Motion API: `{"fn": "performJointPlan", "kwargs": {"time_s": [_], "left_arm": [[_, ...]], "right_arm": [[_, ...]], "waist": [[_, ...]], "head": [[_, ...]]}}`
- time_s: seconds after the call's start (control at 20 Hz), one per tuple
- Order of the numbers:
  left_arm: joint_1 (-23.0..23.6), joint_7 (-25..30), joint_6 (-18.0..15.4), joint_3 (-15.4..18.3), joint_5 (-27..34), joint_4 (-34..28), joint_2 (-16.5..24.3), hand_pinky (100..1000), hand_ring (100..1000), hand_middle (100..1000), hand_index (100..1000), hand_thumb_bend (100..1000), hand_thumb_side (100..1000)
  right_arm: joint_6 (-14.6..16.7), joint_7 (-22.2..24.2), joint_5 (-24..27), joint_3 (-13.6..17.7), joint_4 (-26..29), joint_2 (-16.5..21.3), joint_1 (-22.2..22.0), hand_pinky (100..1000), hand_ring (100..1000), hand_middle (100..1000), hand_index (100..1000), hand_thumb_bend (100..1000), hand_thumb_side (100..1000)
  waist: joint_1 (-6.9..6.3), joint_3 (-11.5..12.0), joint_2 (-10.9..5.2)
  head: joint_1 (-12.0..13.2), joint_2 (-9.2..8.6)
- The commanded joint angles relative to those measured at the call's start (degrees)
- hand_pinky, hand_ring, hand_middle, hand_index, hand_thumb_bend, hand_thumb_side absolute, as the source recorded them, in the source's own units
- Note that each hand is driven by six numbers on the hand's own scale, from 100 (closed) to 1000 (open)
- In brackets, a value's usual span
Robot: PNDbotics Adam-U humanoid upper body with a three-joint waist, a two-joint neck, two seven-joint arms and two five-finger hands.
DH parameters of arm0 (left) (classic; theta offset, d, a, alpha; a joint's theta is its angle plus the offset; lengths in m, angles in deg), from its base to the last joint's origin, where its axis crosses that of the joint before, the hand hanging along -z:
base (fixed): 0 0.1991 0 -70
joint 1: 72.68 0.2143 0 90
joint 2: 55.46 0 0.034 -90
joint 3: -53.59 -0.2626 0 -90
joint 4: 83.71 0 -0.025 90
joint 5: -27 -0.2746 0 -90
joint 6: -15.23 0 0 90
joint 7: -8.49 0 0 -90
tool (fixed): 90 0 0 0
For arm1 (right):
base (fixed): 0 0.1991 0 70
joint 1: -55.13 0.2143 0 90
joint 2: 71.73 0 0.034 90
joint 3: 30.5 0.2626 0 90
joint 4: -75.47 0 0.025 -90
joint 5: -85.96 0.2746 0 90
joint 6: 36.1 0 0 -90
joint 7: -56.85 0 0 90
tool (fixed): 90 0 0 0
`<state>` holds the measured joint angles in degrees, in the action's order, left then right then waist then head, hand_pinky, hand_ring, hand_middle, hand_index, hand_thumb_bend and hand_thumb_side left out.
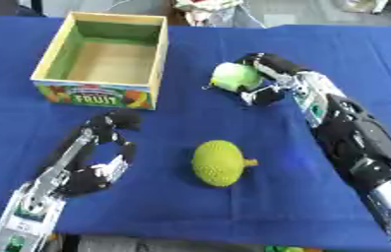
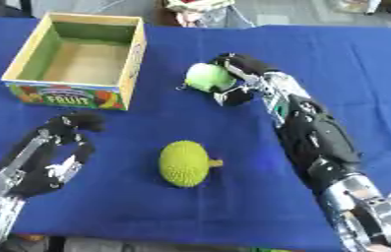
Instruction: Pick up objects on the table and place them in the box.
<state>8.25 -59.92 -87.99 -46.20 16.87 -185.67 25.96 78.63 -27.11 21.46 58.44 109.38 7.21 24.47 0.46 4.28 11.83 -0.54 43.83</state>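
we find the bench (image 1: 233, 206) covered in a blue cloth. the box (image 1: 159, 54), open at the top with green inner walls and a fruit print on its near face, stands towards the far left corner; we see nothing inside it but its bare floor.

the right hand (image 1: 263, 81) reaches in from the near right edge across to the middle of the far half of the bench. its fingers and thumb are curled round a small light green object (image 1: 233, 76), rounded in shape, which sits at the left side of the hand. we cannot tell whether this object is lifted or resting on the cloth. it lies to the right of the box and clearly apart from it.

a second item, a yellow-green bumpy fruit (image 1: 217, 163) with a short stem at its right side, lies on the cloth near the middle of the bench, towards the near edge. nothing touches it.

the left hand (image 1: 104, 147) comes in from the near left corner and is held above the cloth just in front of the box, apart from it. its fingers are bent in a relaxed way and hold nothing. the bumpy fruit lies to its right, apart from it.
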Motion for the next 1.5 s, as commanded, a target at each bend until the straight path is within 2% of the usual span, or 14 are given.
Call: {"fn": "performJointPlan", "kwargs": {"time_s": [0.05, 0.1, 0.15, 0.2, 0.25, 0.45, 0.6, 0.8, 1.1, 1.25, 1.5], "left_arm": [[-0.7, 0.1, -0.1, -0.1, 0.2, -1.1, 0.2, 546, 779, 764, 857, 199, 536], [-0.7, 0.1, -0.1, -0.1, 0.2, -1.1, 0.2, 546, 779, 765, 857, 200, 535], [-0.7, 0.1, -0.1, -0.1, 0.2, -1.1, 0.2, 546, 779, 765, 857, 200, 535], [-0.8, 0.1, -0.1, -0.1, 0.2, -1.1, 0.2, 547, 779, 765, 857, 200, 535], [-0.8, 0.1, -0.1, -0.1, 0.2, -1.1, 0.2, 547, 779, 765, 857, 200, 535], [-0.8, 0.1, -0.1, -0.1, 0.3, -1.0, 0.2, 546, 779, 765, 857, 200, 536], [-0.8, 0.2, -0.2, -0.1, 0.3, -1.0, 0.2, 546, 779, 765, 858, 199, 536], [-0.6, 0.3, -0.1, -0.2, 0.2, -0.8, 0.2, 547, 778, 765, 858, 198, 538], [-0.4, 0.7, -0.3, -0.5, 0.0, -0.6, 0.3, 547, 778, 765, 856, 194, 539], [-0.4, 1.0, -0.4, -0.8, 0.0, -0.5, 0.4, 547, 778, 765, 855, 194, 537], [-0.5, 1.7, -0.5, -1.4, 0.2, -0.5, 0.6, 547, 778, 764, 855, 196, 538]], "right_arm": [[-0.2, -4.7, -1.5, 0.1, 1.4, 0.2, 0.5, 799, 728, 497, 636, 100, 173], [-0.2, -6.0, -1.7, 0.0, 1.5, 0.2, 0.4, 784, 707, 447, 576, 100, 160], [-0.2, -7.5, -1.9, -0.1, 1.7, 0.2, 0.5, 784, 707, 447, 576, 100, 160], [-0.2, -8.9, -2.1, -0.1, 1.9, 0.2, 0.5, 760, 675, 377, 502, 100, 145], [-0.3, -10.6, -2.2, -0.1, 2.2, 0.2, 0.5, 753, 662, 347, 471, 100, 137], [-0.4, -16.0, -2.0, -0.4, 3.2, 0.2, 0.7, 729, 632, 272, 394, 100, 123], [0.4, -17.3, -0.1, -1.2, 4.8, 0.3, 1.3, 726, 625, 241, 362, 100, 117], [2.1, -14.9, 4.2, -3.1, 9.1, 0.6, 3.1, 730, 629, 238, 360, 100, 100], [3.5, -7.8, 11.3, -5.4, 13.8, -0.1, 7.3, 736, 637, 248, 369, 100, 100], [3.4, -5.6, 12.0, -5.6, 13.9, -1.5, 9.0, 741, 645, 260, 381, 100, 100], [3.5, -3.8, 9.6, -5.2, 12.0, -4.6, 11.0, 748, 656, 277, 401, 100, 105]], "waist": [[-0.16, 0.1, -0.79], [-0.15, 0.1, -0.79], [-0.14, 0.1, -0.80], [-0.13, 0.2, -0.81], [-0.13, 0.2, -0.81], [-0.10, 0.4, -0.86], [-0.01, 0.4, -0.95], [0.18, 0.4, -1.11], [0.71, 1.3, -1.43], [0.94, 2.0, -1.52], [1.45, 3.9, -1.68]], "head": [[0.1, 0.29], [0.1, 0.29], [0.1, 0.29], [0.1, 0.29], [0.1, 0.29], [0.1, 0.29], [0.1, 0.29], [0.2, 0.29], [-0.5, 0.29], [-1.1, 0.29], [-2.7, 0.29]]}}
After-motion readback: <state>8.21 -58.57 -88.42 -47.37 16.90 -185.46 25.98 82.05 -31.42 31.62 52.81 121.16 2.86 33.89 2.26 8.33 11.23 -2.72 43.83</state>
